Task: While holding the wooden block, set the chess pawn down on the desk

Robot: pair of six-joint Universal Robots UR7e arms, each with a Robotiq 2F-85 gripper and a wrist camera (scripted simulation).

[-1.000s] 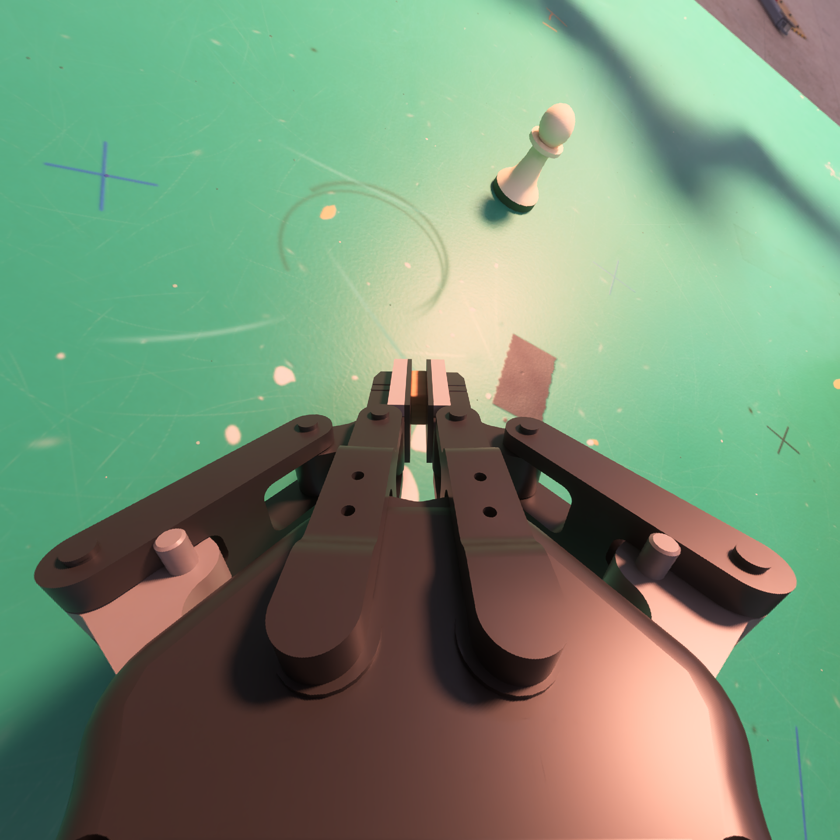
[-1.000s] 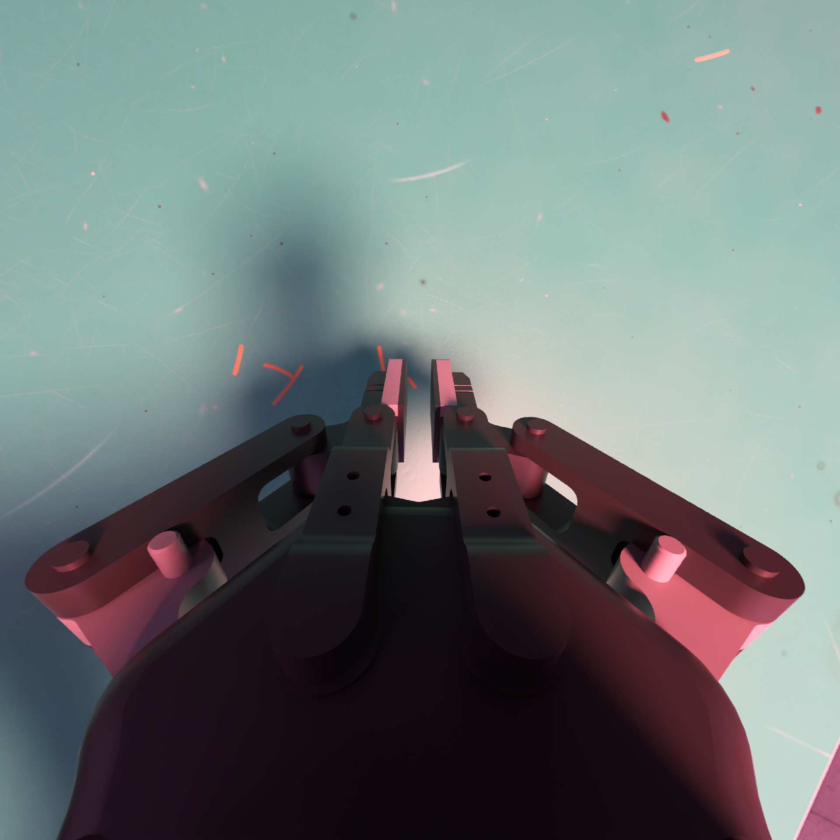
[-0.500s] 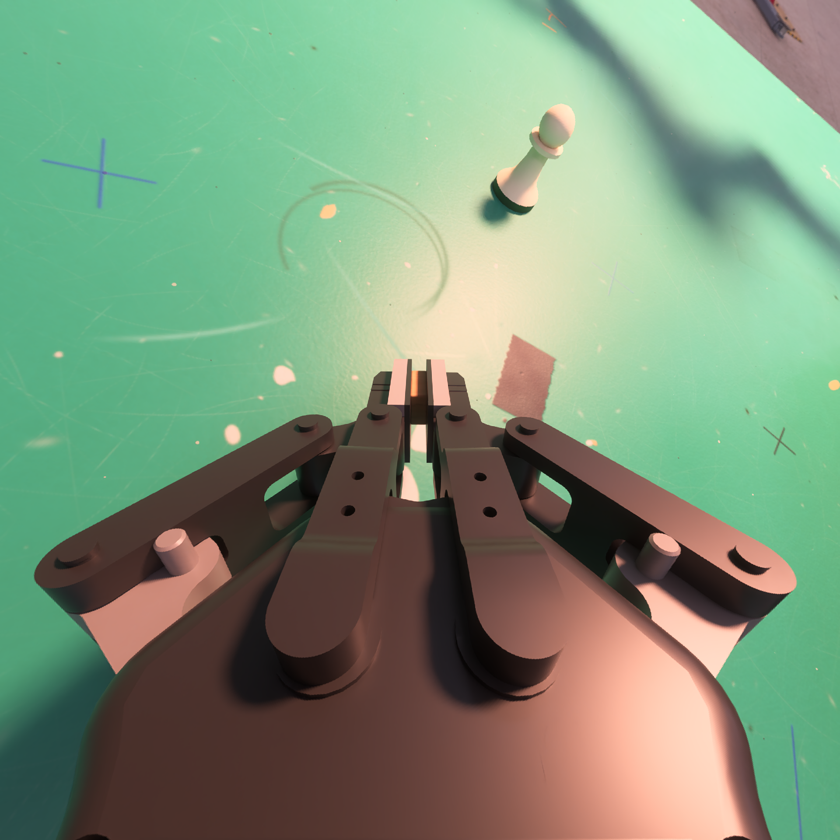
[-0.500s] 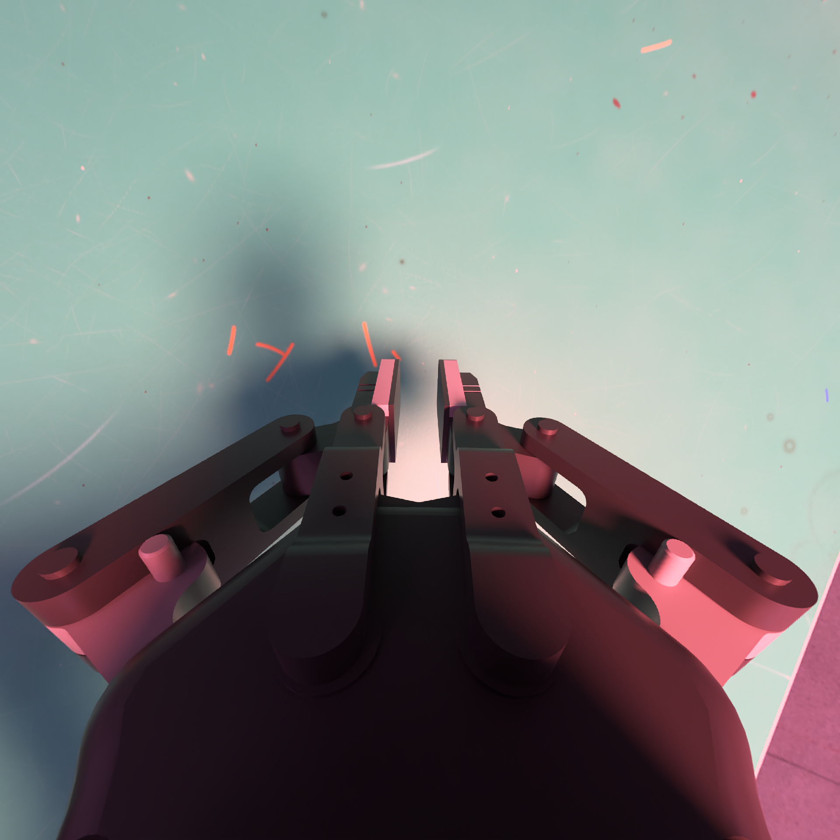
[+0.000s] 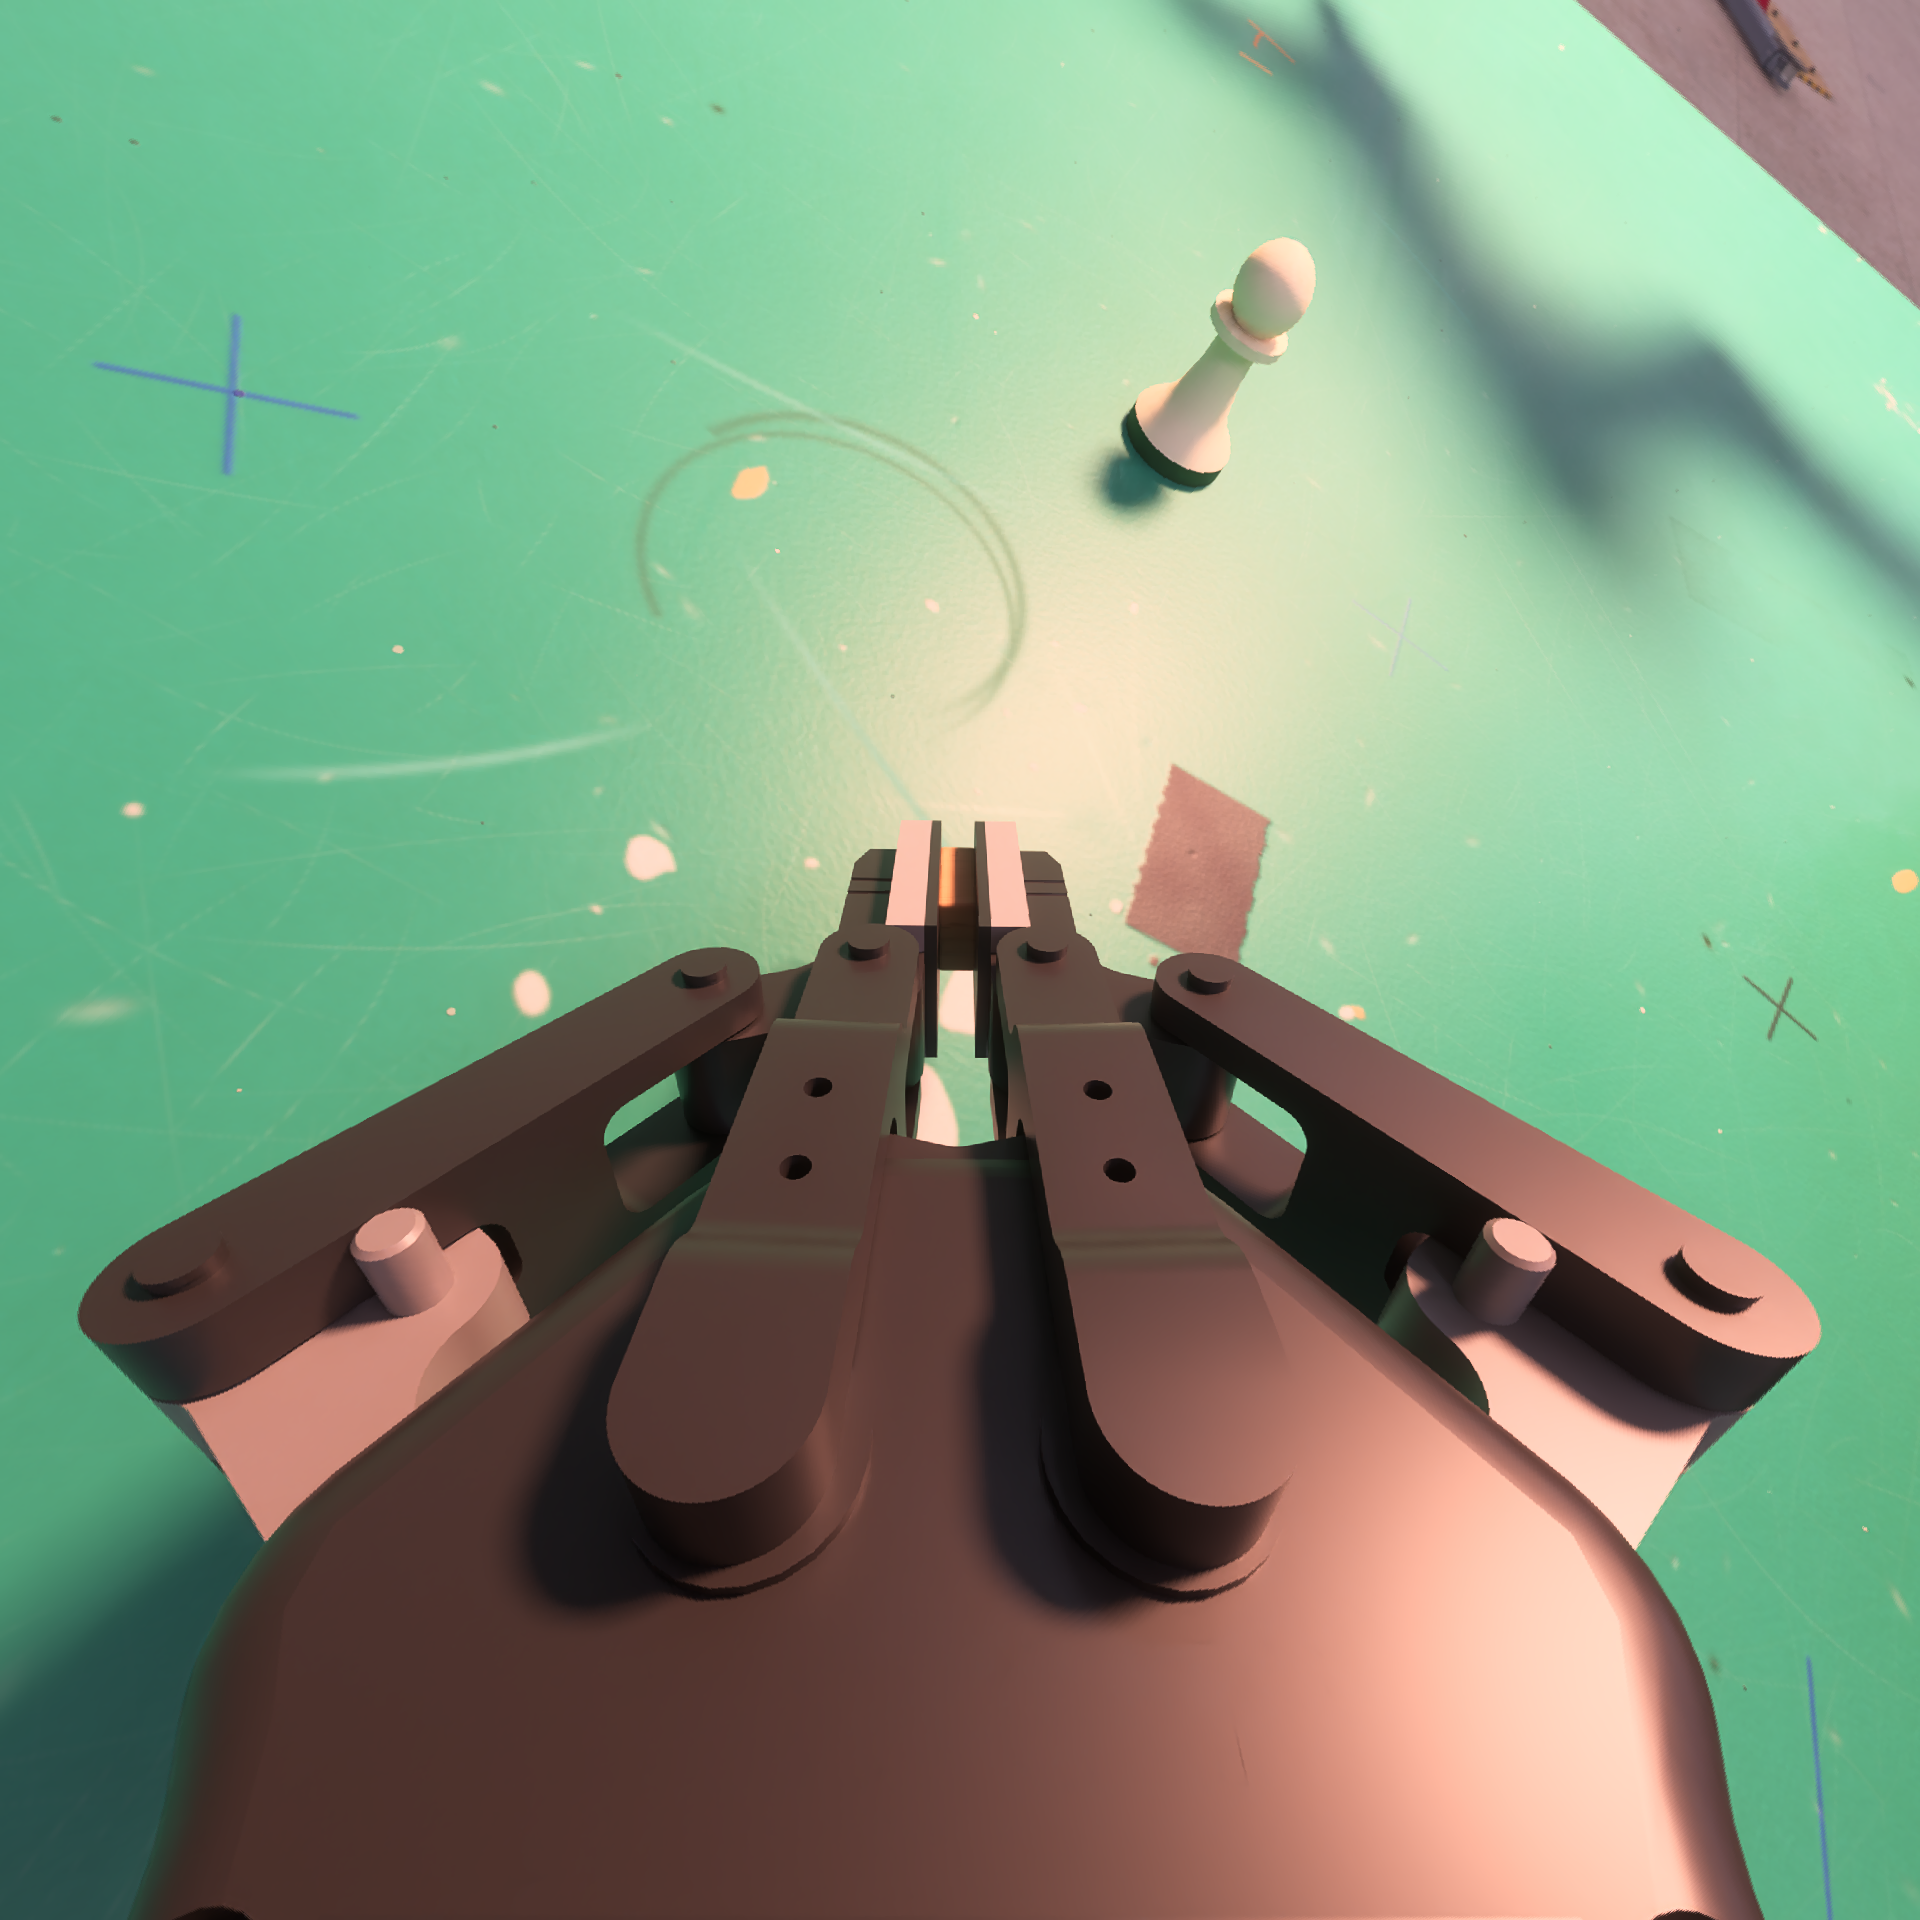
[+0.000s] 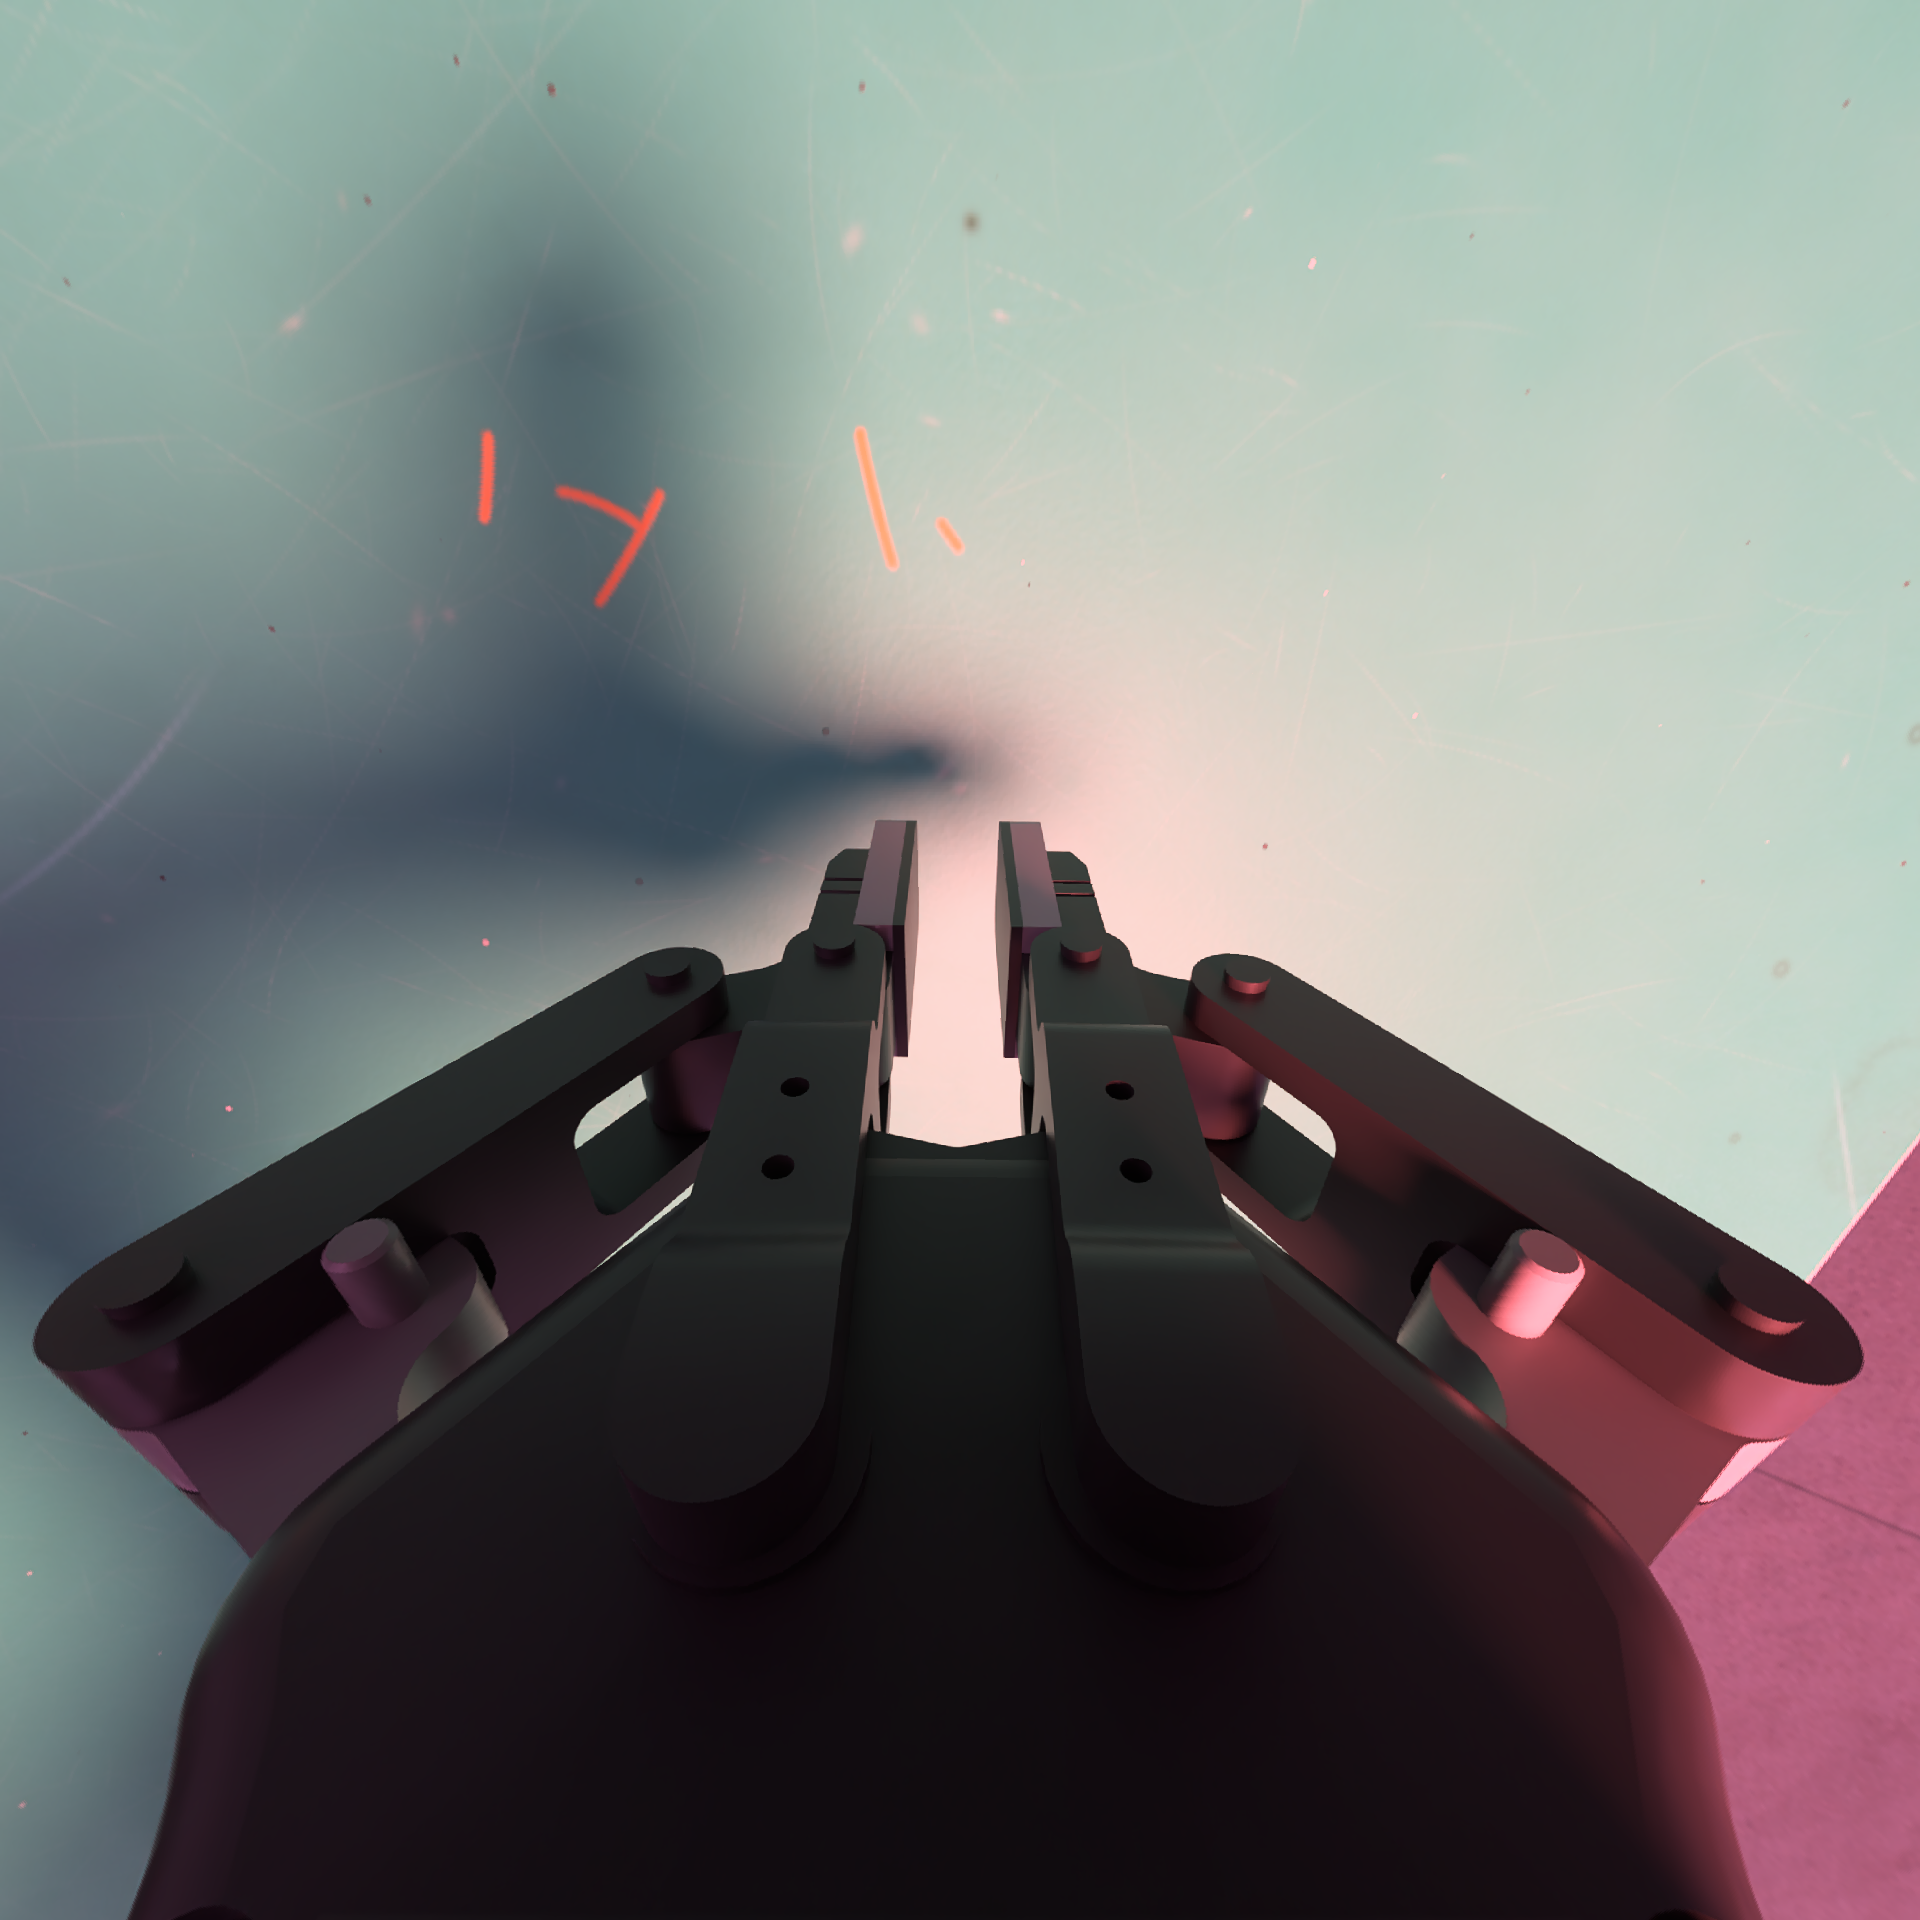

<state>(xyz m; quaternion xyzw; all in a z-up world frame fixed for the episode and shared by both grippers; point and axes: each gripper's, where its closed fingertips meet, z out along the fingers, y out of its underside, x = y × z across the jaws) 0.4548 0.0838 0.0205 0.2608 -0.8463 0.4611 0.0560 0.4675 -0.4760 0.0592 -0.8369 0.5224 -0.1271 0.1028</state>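
In the left wrist view my left gripper (image 5: pixel 956 868) is shut on a small wooden block (image 5: pixel 955 902); only a narrow orange-brown strip of the block shows between the pads. A cream chess pawn (image 5: pixel 1216 379) with a dark base stands upright on the green desk (image 5: pixel 416 582), ahead and to the right of that gripper and apart from it. In the right wrist view my right gripper (image 6: pixel 957 868) is open with a small gap and holds nothing. It hovers over the pale desk (image 6: pixel 1403 468). The pawn is not in that view.
A grey tape patch (image 5: pixel 1200 862) lies on the desk just right of the left fingertips. The desk's edge runs along the top right (image 5: pixel 1766 166). In the right wrist view, red pen marks (image 6: pixel 623 530) lie ahead and the desk edge shows at the lower right (image 6: pixel 1849 1216).
The right gripper's jaws have spread wider and it has moved, bringing more of the desk edge into view at the lower right. The left gripper, block and pawn have held still.
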